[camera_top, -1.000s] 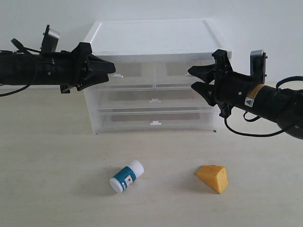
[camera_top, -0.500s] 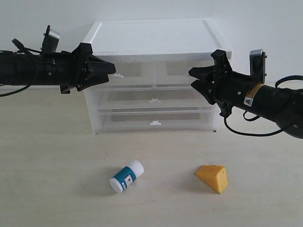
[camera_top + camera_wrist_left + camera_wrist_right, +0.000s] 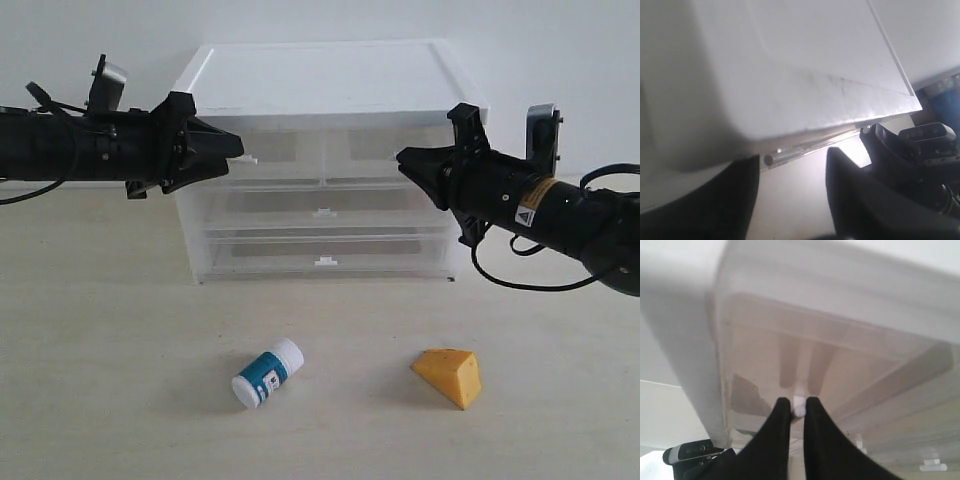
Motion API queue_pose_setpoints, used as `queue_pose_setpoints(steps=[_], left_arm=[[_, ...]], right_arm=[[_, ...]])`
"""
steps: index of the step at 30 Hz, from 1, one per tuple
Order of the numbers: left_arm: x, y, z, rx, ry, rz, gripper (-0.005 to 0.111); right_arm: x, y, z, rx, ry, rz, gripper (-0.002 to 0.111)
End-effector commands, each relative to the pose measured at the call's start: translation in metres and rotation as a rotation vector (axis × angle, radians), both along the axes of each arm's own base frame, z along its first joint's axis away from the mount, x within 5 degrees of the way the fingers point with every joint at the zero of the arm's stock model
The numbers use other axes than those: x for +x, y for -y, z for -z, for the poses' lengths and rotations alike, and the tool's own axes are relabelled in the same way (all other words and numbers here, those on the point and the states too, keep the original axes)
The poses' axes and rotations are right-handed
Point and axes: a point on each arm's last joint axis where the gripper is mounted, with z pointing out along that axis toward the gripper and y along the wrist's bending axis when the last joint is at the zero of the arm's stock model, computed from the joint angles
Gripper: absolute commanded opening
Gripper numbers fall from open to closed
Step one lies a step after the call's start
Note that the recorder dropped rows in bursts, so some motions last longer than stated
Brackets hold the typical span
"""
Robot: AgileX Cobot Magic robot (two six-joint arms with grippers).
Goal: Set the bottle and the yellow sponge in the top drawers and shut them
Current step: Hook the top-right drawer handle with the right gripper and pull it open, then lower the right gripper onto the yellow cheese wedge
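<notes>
The white bottle [image 3: 267, 372] with a teal label lies on its side on the table, in front of the cabinet. To its right rests the yellow sponge [image 3: 450, 375]. Both top drawers, left [image 3: 272, 150] and right [image 3: 372, 148], are pushed in. My right gripper [image 3: 403, 157] is shut on the right drawer's small white tab handle [image 3: 799, 407], with the gripper's tips [image 3: 798, 402] pinching it. My left gripper [image 3: 240, 150] is open at the left drawer's handle [image 3: 250, 159]. In the left wrist view the gripper [image 3: 792, 157] has a wide gap, with the tab [image 3: 771, 159] near one finger.
The white-topped cabinet [image 3: 330, 75] stands at the back of the table against a pale wall. Below the top pair are two wider drawers [image 3: 325, 250], both pushed in. The right arm's cable [image 3: 520, 285] hangs beside the cabinet.
My right gripper's jaws, apart a second ago, have shut on the right top drawer's handle. The left gripper has barely moved. Bottle and sponge lie where they were.
</notes>
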Motion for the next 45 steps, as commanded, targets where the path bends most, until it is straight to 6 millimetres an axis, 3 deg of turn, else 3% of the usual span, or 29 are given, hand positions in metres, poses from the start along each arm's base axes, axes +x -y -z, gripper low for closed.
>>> queue_pose_setpoints(steps=[1,10,19,23,27,33,45], left_arm=[[0.011,-0.009,-0.001,0.007,-0.001,-0.123,0.042],[0.012,-0.011,0.0,0.022,-0.003,-0.143,0.042],[0.011,-0.011,0.001,0.039,0.0,-0.129,0.042],[0.011,-0.011,0.001,0.039,0.0,-0.129,0.042],[0.011,-0.011,0.001,0.037,0.0,-0.128,0.042],[0.011,-0.011,0.001,0.039,0.001,-0.127,0.042],[0.01,-0.01,0.003,0.065,0.005,-0.109,0.042]], right_arm=[[-0.009,-0.002,-0.008,0.036,0.064,-0.055,0.0],[-0.034,-0.001,0.008,0.062,0.054,-0.109,0.0],[-0.065,0.002,0.033,-0.028,-0.007,-0.139,0.0],[-0.075,0.004,0.024,-0.051,0.031,-0.14,0.0],[-0.087,0.002,-0.001,-0.071,0.114,-0.19,0.0],[-0.103,0.006,-0.003,-0.094,0.133,-0.169,0.0],[-0.104,0.005,0.001,-0.196,0.166,-0.196,0.0]])
